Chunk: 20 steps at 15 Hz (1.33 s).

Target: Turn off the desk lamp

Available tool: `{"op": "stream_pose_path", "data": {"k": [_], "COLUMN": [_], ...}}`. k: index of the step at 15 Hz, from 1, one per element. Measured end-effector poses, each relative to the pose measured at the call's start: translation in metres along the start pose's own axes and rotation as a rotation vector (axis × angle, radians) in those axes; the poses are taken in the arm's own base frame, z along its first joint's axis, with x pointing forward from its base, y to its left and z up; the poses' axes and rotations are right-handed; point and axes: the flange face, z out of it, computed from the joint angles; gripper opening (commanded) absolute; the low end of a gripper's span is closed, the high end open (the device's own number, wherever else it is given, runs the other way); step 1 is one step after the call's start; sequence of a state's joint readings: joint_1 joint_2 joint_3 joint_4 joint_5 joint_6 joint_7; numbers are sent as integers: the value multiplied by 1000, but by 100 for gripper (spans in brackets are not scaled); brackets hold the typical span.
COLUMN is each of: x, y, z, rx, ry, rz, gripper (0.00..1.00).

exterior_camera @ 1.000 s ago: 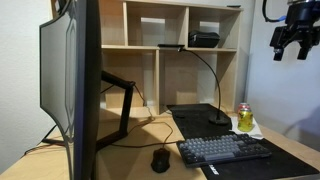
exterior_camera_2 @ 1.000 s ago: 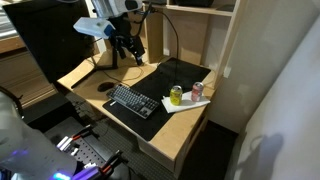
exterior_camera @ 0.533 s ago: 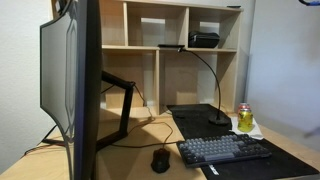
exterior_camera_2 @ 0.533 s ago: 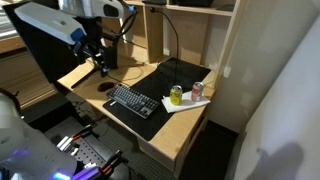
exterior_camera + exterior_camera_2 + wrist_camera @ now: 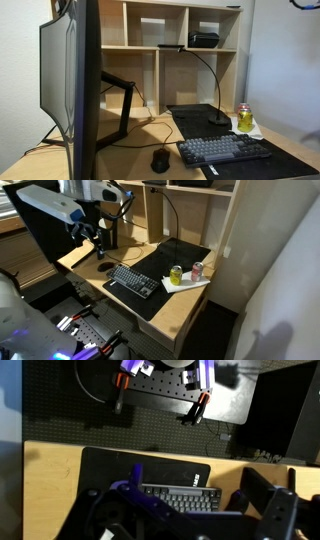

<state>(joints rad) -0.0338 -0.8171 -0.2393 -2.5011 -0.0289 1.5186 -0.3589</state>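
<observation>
One desk lamp [image 5: 207,70] stands on the black mat [image 5: 195,113], at 12 o'clock of the keyboard [image 5: 222,150], untouched. Within the last second the gripper [image 5: 98,246] swung off to the lamp's 9 o'clock, near the monitor [image 5: 70,80]; its fingers are spread wide. The approach probably has to restart. Wooden desk [image 5: 130,152], open shelving [image 5: 150,30] behind.

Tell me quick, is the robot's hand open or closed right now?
Gripper: jaws open, holding nothing.
</observation>
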Motion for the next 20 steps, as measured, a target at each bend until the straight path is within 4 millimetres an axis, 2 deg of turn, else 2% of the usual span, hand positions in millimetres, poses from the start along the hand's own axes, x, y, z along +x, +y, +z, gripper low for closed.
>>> {"op": "stream_pose_path", "data": {"k": [1, 6, 7, 8, 11, 13, 14, 16, 20], "x": [14, 92, 100, 102, 97, 99, 108, 141, 212], "y": [-12, -99, -106, -106, -100, -100, -100, -97, -69], "z": [14, 92, 102, 106, 95, 98, 103, 120, 141], "rx": [10, 140, 138, 135, 140, 124, 145, 212, 343], "ry": [-42, -242, -269, -281, -252, -262, -253, -223, -148], "rz": [-27, -115, -120, -120, -109, -64, -12, 83, 264], "gripper": [100, 100, 100, 100, 100, 100, 100, 100, 100]}}
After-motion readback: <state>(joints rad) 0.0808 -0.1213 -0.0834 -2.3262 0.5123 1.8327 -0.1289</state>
